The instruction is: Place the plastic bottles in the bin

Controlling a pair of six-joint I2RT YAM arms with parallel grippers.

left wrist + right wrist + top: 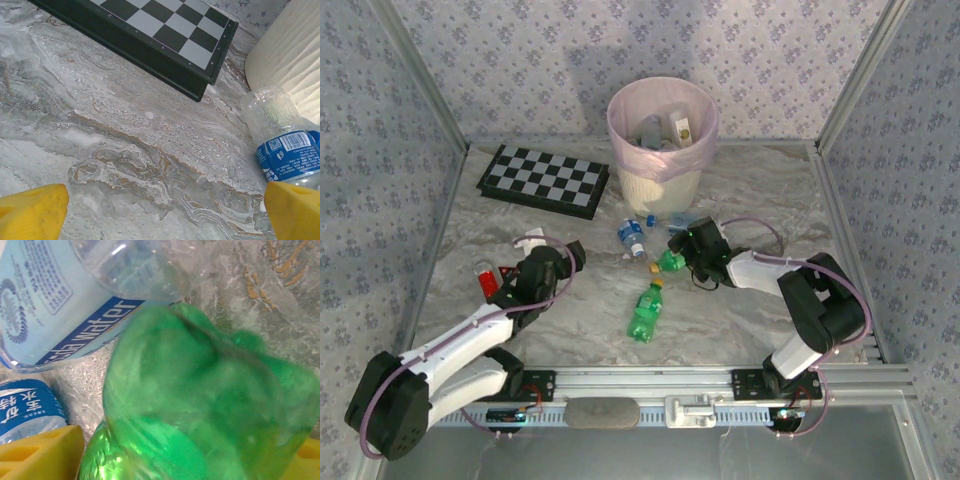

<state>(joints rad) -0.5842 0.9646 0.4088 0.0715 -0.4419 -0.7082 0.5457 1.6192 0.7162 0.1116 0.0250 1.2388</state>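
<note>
- One green bottle (pixel 210 405) lies near the bin (pixel 663 175), between the half-open jaws of the right gripper (pixel 175 457); whether they grip it, I cannot tell.
- Left gripper (pixel 162 210) gapes wide, empty.
- Pick-up step, I judge; next: pinch firmly.

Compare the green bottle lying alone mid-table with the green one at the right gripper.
The lone green bottle lies free; the crumpled green bottle sits between the jaws of the right gripper. The lone one shows its full length and a yellowish cap; the other looks crushed. Both are green plastic, outside the bin.
</note>
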